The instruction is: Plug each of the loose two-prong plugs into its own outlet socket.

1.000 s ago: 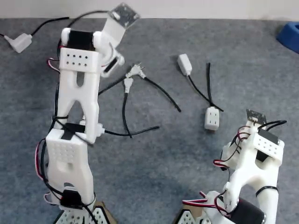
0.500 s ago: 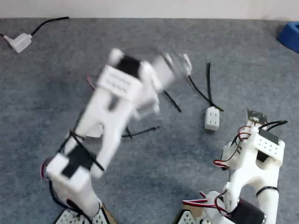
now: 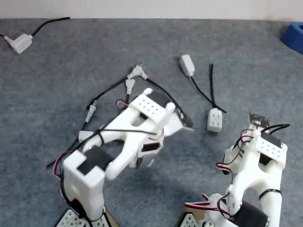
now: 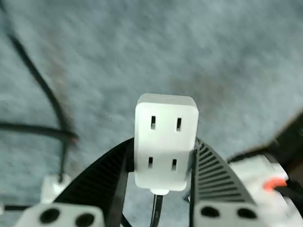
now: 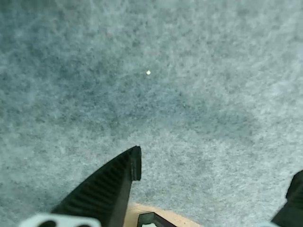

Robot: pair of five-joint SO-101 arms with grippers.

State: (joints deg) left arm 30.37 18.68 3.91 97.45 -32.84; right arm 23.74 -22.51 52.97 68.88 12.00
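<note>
The left hand (image 4: 162,144) is pinching a white plastic outlet block with four slots (image 4: 165,123). Its black ribbed fingers (image 4: 109,175) press the block's two sides, the slotted face is turned up toward the wrist camera, and a black cord leaves the block's near end.

In the high view the left arm (image 3: 142,118) is folded over the middle of the grey carpeted worktop (image 3: 71,71), with its hand end pointing toward 3 o'clock. Just beyond that end, at 3 o'clock, a second white outlet block (image 3: 214,119) lies flat on the carpet. A third white outlet block (image 3: 187,65) lies at 12 o'clock, trailing a black cord. At 10 to 11 o'clock two pale two-prong plugs on black cords (image 3: 133,78) lie close together. A further pale cord end (image 3: 91,109) lies at 9 o'clock, its prongs too small to tell.

A fourth white outlet block (image 3: 19,42) sits far off at 10 o'clock, and a blue object (image 3: 293,35) at 2 o'clock.

The right hand (image 5: 215,165) is spread wide above bare carpet with nothing between its fingers. The right arm (image 3: 258,156) stands at 5 o'clock.
</note>
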